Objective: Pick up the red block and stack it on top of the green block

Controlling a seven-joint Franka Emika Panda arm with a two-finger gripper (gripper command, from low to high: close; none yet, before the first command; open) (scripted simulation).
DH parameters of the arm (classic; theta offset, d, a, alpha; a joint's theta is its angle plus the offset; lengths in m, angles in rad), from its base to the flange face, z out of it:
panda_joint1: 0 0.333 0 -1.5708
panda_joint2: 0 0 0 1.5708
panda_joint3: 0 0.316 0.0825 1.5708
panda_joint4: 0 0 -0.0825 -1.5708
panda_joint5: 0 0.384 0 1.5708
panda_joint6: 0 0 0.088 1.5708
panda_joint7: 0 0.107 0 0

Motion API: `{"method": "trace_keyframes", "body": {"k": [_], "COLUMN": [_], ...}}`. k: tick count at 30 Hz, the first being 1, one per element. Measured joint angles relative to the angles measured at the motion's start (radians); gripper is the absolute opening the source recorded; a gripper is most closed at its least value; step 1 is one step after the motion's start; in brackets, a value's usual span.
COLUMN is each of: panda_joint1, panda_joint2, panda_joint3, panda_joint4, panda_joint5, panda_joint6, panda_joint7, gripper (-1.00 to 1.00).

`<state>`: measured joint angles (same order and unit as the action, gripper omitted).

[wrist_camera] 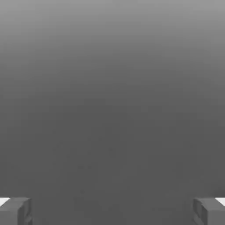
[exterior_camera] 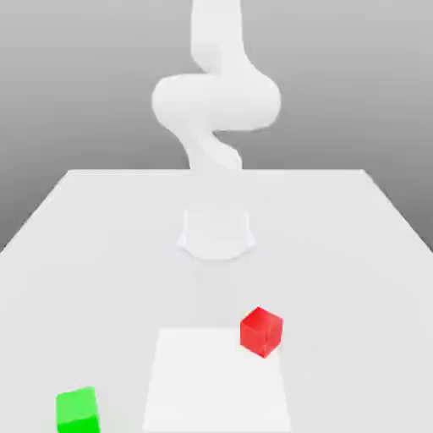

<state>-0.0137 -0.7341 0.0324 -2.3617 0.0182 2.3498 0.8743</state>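
Observation:
The red block (exterior_camera: 260,331) sits on the white table (exterior_camera: 338,254), near the front and a little toward the exterior view's right. The green block (exterior_camera: 77,411) rests on the table at the front, toward the exterior view's left, well apart from the red one. In the hand view my gripper (wrist_camera: 112,212) is open: its two grey fingertips (wrist_camera: 16,211) stand far apart with nothing between them, against a plain grey background.
The white arm (exterior_camera: 216,101) rises from its base (exterior_camera: 216,232) at the table's middle and curves up out of the picture. A pale white rectangular patch (exterior_camera: 216,385) lies in the foreground between the blocks, its far corner behind the red block.

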Motion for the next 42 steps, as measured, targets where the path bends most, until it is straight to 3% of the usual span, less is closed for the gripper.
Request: {"method": "trace_keyframes", "body": {"k": [16,20,24,25,32,37,42], "panda_joint1": [-0.066,-0.075,0.038,0.063,0.064,0.039,0.008], "panda_joint2": [0.546,0.753,0.904,0.927,0.927,0.768,0.693], "panda_joint3": [0.26,0.256,0.106,0.077,0.075,0.154,0.111], "panda_joint4": [-0.475,-0.517,-0.498,-0.494,-0.494,-0.52,-0.466], "panda_joint5": [0.075,-0.05,-0.211,-0.229,-0.232,-0.05,0.026], "panda_joint6": [0.397,0.553,0.677,0.697,0.698,0.567,0.44], "panda_joint7": [0.651,0.837,0.96,0.974,0.976,0.845,0.721], "gripper": [0.0,0.0,0.0,-1.0,-1.0,-1.0,-1.0]}}
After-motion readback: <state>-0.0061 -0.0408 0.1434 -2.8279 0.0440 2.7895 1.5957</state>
